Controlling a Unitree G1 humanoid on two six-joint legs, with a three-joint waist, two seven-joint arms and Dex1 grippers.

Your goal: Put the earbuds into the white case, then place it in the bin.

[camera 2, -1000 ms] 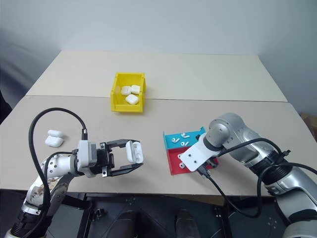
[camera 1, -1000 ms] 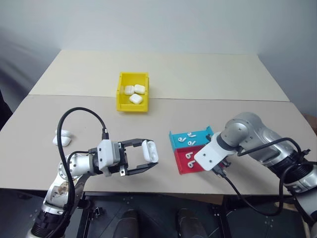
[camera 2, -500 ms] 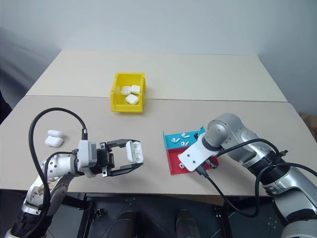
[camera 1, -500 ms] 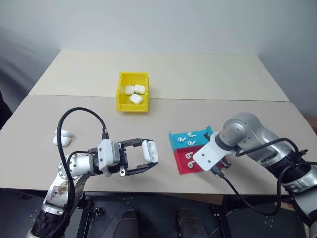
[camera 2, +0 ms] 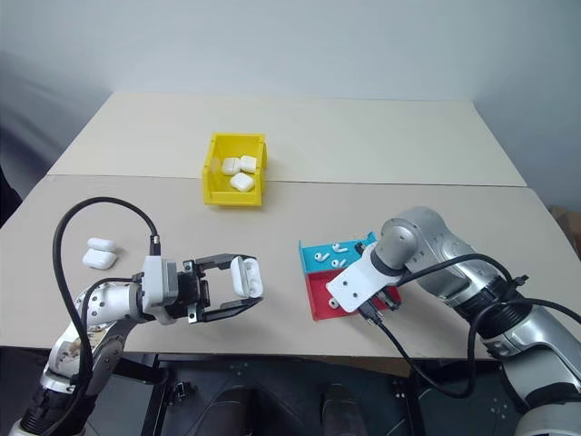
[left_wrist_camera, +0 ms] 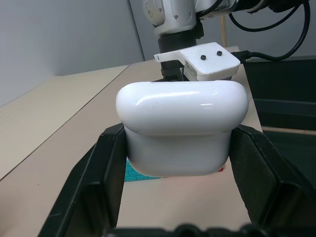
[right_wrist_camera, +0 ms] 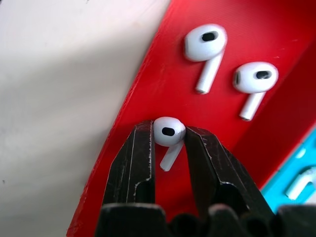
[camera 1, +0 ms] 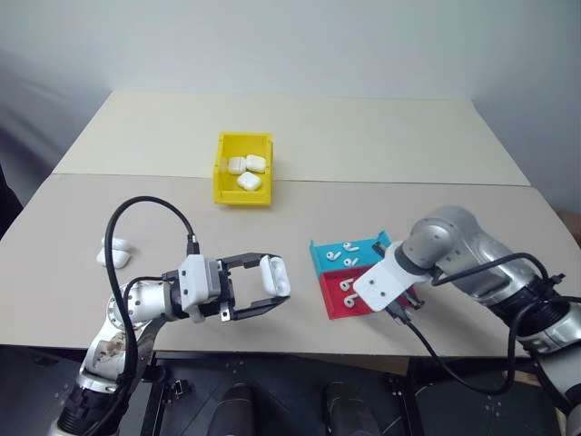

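Observation:
My left gripper (camera 1: 276,283) is shut on a white case (left_wrist_camera: 181,123), held level above the table's near edge, its black fingers (left_wrist_camera: 106,173) pressed against both sides. My right gripper (right_wrist_camera: 169,136) points down into the red tray (camera 1: 334,307) and is shut on one earbud (right_wrist_camera: 169,130), pinching its head with the stem hanging between the fingers. Two more earbuds (right_wrist_camera: 205,45) lie loose on the red floor beside it. The yellow bin (camera 1: 243,196) stands at mid-table with three white cases (camera 1: 247,171) inside.
A blue tray (camera 1: 315,257) with several earbuds (camera 1: 346,246) adjoins the red tray on its far side. Two more white cases (camera 1: 113,252) lie on the table at the left. A seam crosses the table under the bin.

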